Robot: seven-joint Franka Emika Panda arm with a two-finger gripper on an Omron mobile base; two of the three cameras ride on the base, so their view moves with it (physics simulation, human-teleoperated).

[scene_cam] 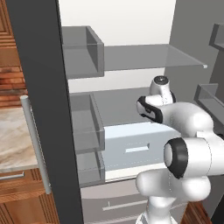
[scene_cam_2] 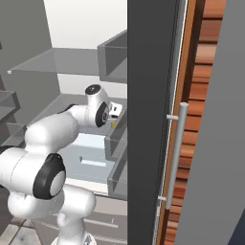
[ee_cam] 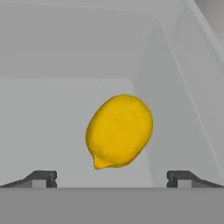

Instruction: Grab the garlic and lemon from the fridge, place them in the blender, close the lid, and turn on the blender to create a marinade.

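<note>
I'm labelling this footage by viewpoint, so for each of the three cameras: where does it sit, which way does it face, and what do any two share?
Left base view: behind the arm on its left, facing forward and down into the open fridge; the arm rises at lower right.
Right base view: behind on the right, facing the same fridge past its door's silver handle; the arm rises at lower left.
Hand view: on the hand, looking along the open gripper at the lemon.
Both base views share arm, glass shelf and pale drawer.

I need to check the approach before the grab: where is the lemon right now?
In the hand view the lemon lies on the pale grey fridge shelf, centred just ahead of the open gripper, between its fingertips' lines.
</note>
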